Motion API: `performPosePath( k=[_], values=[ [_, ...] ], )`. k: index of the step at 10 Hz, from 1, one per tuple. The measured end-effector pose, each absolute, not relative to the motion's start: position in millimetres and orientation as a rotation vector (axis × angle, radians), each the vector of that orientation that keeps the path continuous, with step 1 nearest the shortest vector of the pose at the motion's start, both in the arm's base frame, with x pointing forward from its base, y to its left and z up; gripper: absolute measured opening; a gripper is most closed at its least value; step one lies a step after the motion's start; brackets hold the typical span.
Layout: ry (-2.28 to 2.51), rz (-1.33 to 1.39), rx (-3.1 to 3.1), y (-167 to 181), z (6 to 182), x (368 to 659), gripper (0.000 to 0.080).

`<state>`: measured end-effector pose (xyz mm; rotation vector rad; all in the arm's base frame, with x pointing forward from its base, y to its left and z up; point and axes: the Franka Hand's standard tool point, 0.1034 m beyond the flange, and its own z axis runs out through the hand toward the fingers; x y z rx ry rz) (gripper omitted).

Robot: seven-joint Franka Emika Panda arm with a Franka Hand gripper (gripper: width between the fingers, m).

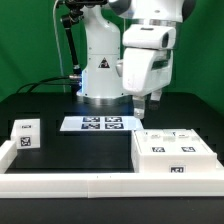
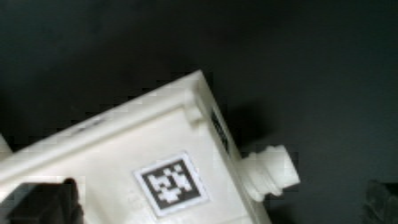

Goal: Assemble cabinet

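The cabinet (image 1: pixel 175 152) is a large white box with several black-and-white tags on top. It lies on the black table at the exterior view's right. My gripper (image 1: pixel 148 101) hangs just above its far left corner, apart from it. In the wrist view the cabinet (image 2: pixel 125 130) fills the lower half at a slant, with one tag (image 2: pixel 169 184) and a round white peg (image 2: pixel 270 170) on its side. My gripper (image 2: pixel 210 208) is open and empty. Its dark fingertips (image 2: pixel 36 200) show at the frame's edges, the left one over the box, the right one beyond its side.
The marker board (image 1: pixel 98 123) lies flat in front of the robot base. A small white tagged cube (image 1: pixel 27 133) sits at the exterior view's left. A low white wall (image 1: pixel 70 182) runs along the table's front edge and left side.
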<state>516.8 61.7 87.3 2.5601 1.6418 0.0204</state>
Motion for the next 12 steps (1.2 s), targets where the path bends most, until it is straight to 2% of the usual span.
performPosePath(
  k=[6,8,9,12],
  values=[
    [1.623,0.030,2.573,59,87.6,517,0.0797],
    [1.358,0.122,2.726,49,85.9,506,0.0797],
    [1.407,0.101,2.702,48,84.2,503,0.0797],
    [1.187,0.118,2.822,51,84.3,504,0.0797]
  ],
)
